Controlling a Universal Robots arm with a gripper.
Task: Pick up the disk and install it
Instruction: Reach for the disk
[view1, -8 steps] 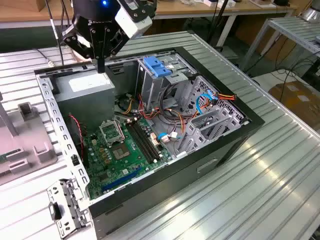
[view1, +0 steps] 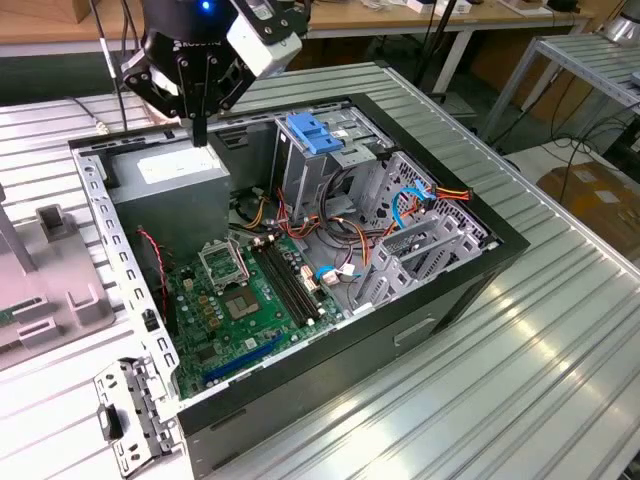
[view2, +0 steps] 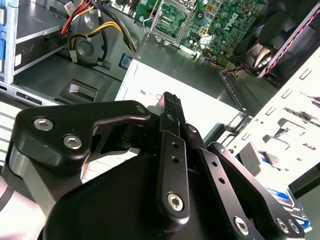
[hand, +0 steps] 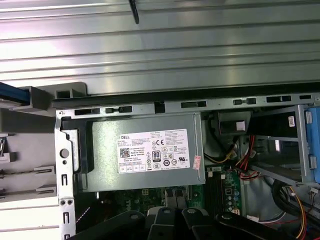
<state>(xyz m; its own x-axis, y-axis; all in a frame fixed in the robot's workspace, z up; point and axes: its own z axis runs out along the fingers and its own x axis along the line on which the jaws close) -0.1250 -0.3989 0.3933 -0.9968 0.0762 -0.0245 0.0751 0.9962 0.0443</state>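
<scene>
My gripper (view1: 200, 135) hangs over the back corner of the open computer case (view1: 440, 290), just above the grey power-supply box (view1: 170, 175). Its black fingers are shut together with nothing between them, as the second wrist view shows (view2: 170, 100). Outside the case, a grey stand (view1: 50, 275) sits on the exterior view's left. A blue edge (hand: 10, 92) on that stand and a scrap of white label with a blue band (view2: 280, 196) look like the disk. Most of it is hidden. The gripper is well apart from it.
The power-supply box (hand: 145, 152) lies directly below the wrist. A metal drive cage with a blue latch (view1: 312, 133) stands at the back of the case. The green motherboard (view1: 240, 300) and loose cables (view1: 340, 225) fill the floor. A hinged metal bracket (view1: 130, 420) stands open at the case's edge.
</scene>
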